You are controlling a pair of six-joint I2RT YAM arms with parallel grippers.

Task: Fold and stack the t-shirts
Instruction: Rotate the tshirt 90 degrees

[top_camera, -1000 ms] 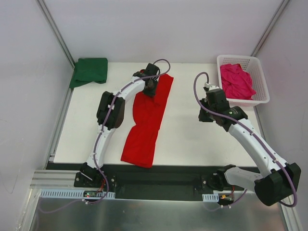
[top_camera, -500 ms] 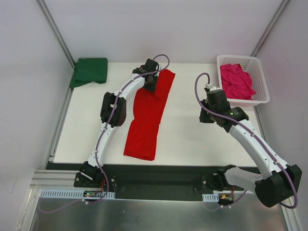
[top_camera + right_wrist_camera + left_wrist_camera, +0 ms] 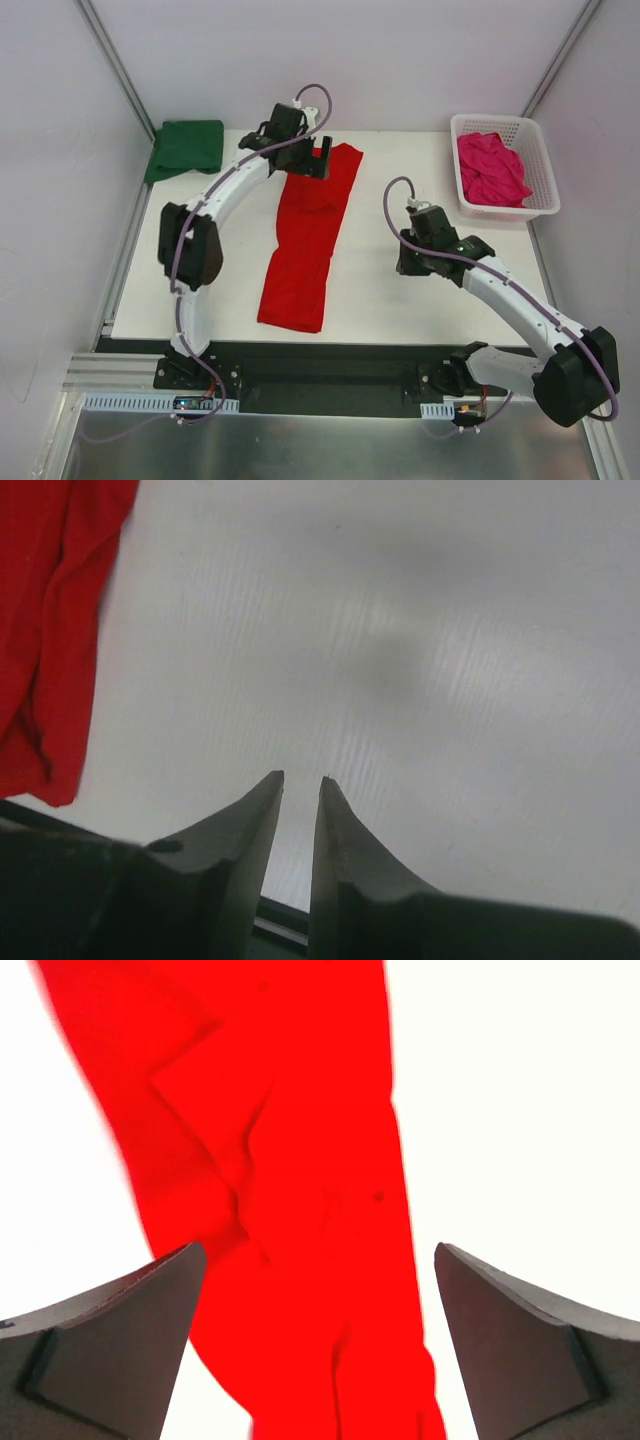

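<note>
- T-shirts number 3 in our views: a bright red cloth t-shirt [image 3: 308,235], a dark green cloth t-shirt [image 3: 186,148] and a magenta-pink cloth t-shirt [image 3: 491,168].
- We see the red one folded into a long narrow strip on the white table [image 3: 390,300]. It runs from the far middle of the table toward the near edge and slants a little to the left.
- We find the green shirt folded at the far left corner, partly overhanging the table's left edge, well apart from the red one.
- We see the pink shirt crumpled inside the white plastic lattice basket [image 3: 505,211] at the far right corner.
- Our left gripper [image 3: 318,160] is at the far end of the red strip. In its wrist view the left gripper [image 3: 317,1252] has its 2 jaws spread wide, with red cloth lying flat between and beyond them, and nothing is gripped (we cannot tell whether the tips touch the cloth).
- Our right gripper [image 3: 404,263] is over bare table to the right of the red strip, apart from it and from the basket. In its wrist view the right gripper [image 3: 300,778] is all but closed, with only a thin slit between the jaws, and it holds nothing.
- Its camera catches the near end of the red strip at the left edge of the frame.
</note>
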